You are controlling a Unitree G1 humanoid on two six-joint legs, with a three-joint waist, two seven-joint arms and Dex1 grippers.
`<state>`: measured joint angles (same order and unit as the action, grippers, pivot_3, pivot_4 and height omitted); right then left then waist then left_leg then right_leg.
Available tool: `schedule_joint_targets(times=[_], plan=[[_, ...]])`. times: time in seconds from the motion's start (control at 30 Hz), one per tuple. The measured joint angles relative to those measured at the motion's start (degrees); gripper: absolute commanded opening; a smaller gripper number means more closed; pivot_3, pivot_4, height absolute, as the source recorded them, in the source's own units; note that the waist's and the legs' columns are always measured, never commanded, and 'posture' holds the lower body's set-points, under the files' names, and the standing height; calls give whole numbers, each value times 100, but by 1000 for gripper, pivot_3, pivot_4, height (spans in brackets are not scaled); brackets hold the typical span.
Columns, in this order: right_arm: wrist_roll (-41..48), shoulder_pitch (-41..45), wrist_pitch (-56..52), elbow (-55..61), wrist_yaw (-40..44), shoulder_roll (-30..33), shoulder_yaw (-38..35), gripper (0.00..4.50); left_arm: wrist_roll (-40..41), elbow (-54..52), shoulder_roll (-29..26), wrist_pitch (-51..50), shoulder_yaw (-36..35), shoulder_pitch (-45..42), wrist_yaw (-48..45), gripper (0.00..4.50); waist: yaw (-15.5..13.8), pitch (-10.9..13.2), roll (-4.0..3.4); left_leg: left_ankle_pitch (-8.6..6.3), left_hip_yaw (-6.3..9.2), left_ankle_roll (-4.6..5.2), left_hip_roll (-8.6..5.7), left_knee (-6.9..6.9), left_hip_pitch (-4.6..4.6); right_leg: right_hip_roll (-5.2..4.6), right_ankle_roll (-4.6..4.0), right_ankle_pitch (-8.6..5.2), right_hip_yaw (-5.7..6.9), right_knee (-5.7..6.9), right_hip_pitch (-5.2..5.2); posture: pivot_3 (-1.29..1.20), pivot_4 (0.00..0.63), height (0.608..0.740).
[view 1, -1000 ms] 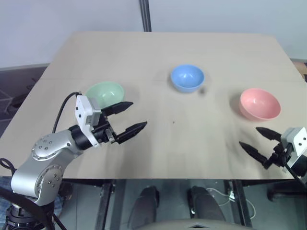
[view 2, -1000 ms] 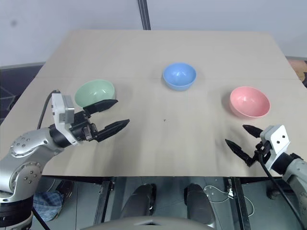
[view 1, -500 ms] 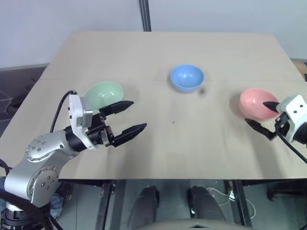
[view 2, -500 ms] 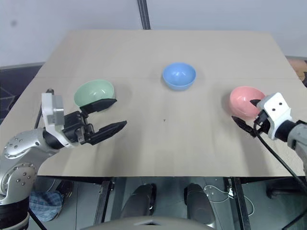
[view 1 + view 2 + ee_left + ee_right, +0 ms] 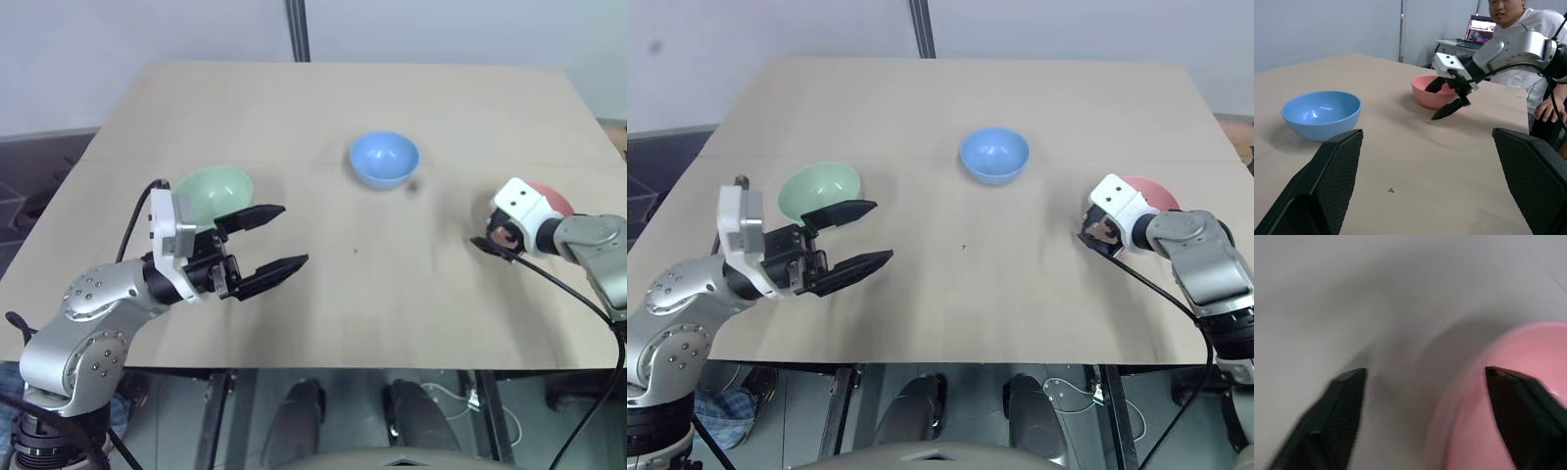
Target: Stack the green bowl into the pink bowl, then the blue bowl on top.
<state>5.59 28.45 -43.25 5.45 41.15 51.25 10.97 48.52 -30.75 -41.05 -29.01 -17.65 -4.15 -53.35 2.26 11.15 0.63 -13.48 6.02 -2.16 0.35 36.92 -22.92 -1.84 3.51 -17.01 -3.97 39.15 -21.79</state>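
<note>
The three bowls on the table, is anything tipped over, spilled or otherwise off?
Nothing stands out. The green bowl, blue bowl and pink bowl all sit upright, empty and apart on the table.

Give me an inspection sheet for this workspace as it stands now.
Surface: light wooden table, a small dark speck near its middle.
Job's things: green bowl, blue bowl and pink bowl stand apart, none stacked.
Clutter: nothing seen.
Grippers: left gripper open, empty, beside the green bowl; right gripper open, one finger over the pink bowl's rim, one outside it.
Cables: black cable at the left wrist, another trailing from the right.
Surroundings: a seated person and a laptop off the table's right side; pale wall.
</note>
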Motion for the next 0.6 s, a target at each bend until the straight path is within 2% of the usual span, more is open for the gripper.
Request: schedule_joint_targets(times=[0.17, 0.2, 0.43, 0.6], plan=[[-98, 53, 22, -85, 117, -27, 36, 284, 3, -18, 0, 8, -4, 133, 13, 4500, 2, 0, 0, -1, 0, 1, 0, -13, -1, -3, 0, 1, 2, -16, 1, 0, 150, 740], [-138, 67, 80, -82, 110, -25, 31, 42, 4, -27, 0, 10, -9, 178, 14, 4500, 2, 0, 0, -1, 0, 1, 0, -15, 1, -3, 0, 1, 2, -16, 2, 0, 150, 740], [-188, 96, 153, 27, 363, -74, 0, 42, 16, -55, 0, 11, -18, 215, 56, 4500, 11, -1, 0, 0, -1, 1, 2, -17, 6, -1, 0, 1, 3, -14, 3, 0, 150, 740], [265, 80, 127, 1087, 865, -247, 5, 42, 19, -55, -5, 14, -18, 216, 28, 4500, 7, 1, -3, -1, 4, 1, 2, -24, 3, -2, 0, 1, 6, -18, 1, 0, 150, 740]])
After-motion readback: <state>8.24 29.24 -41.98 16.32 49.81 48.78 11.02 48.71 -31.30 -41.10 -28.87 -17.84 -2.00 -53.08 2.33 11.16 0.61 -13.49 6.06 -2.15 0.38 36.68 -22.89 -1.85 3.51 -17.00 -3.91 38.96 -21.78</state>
